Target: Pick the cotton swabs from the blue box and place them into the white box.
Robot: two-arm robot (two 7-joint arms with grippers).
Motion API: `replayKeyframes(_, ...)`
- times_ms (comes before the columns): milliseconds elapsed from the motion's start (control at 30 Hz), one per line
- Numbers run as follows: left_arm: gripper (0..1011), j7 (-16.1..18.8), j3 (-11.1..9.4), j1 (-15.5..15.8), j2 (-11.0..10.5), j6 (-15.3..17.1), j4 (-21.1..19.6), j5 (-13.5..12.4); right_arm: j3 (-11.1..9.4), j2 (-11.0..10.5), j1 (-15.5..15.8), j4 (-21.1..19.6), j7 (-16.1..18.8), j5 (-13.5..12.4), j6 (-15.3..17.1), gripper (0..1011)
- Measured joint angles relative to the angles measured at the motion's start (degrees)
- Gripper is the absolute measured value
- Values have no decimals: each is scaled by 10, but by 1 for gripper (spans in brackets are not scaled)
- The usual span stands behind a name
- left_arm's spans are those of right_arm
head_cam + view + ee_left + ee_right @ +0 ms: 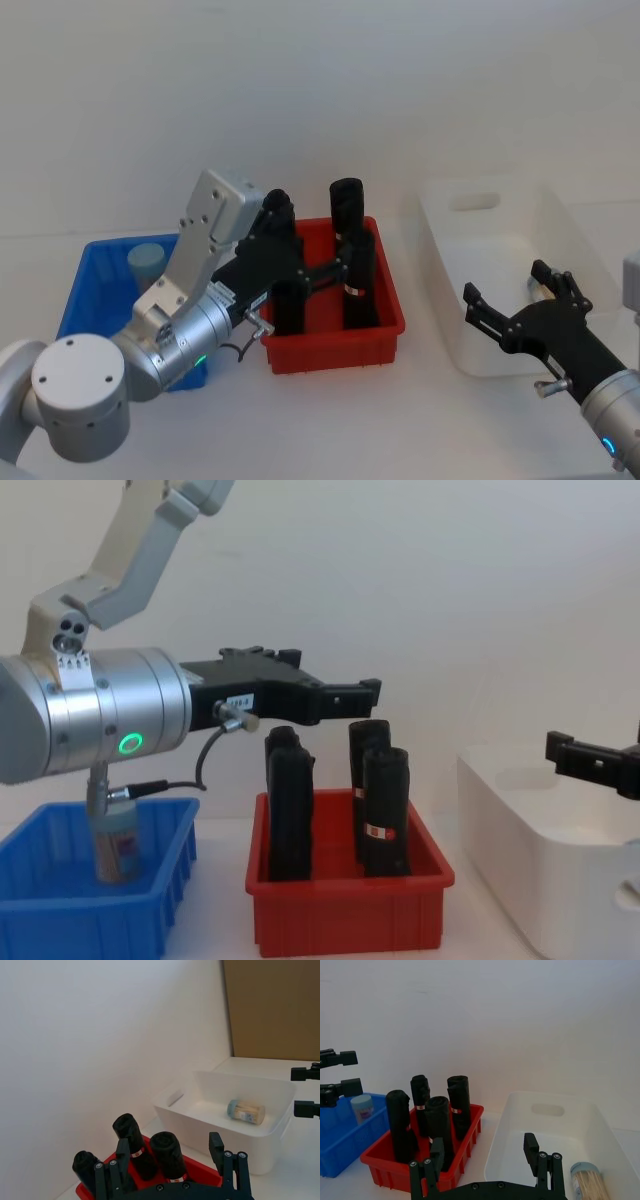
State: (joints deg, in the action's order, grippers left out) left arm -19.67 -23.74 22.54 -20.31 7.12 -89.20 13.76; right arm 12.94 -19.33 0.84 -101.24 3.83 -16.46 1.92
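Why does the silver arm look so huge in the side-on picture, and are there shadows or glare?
Chest view: the left arm sits close to the lens, so it looms large and hides part of the swab jar in the blue box; its green ring glows. Head view: soft even light, only faint shadows under the red bin. Left wrist view: bright, featureless wall.

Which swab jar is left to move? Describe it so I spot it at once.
Start at the blue box on the robot's left, beside the red bin. One small jar stands upright in it, near its far wall. Its pale blue lid sets it apart from the tall black cylinders next door.
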Motion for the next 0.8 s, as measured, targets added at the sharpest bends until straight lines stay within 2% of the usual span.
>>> replayKeyframes(367, 1004, 80, -10, -38, -7, -27, -17, -10, 0, 0, 0, 0, 0, 0, 0, 1001)
replayKeyframes(433, 1004, 104, -13, -48, -9, -34, -22, -13, 0, 0, 0, 0, 0, 0, 0, 1002)
replayKeyframes(500, 1004, 108, -13, -51, -9, -36, -23, -13, 0, 0, 0, 0, 0, 0, 0, 1001)
replayKeyframes(667, 1004, 153, -19, -72, -13, -51, -33, -19, 0, 0, 0, 0, 0, 0, 0, 1002)
replayKeyframes(800, 1004, 171, -21, -80, -15, -56, -36, -21, 0, 0, 0, 0, 0, 0, 0, 1002)
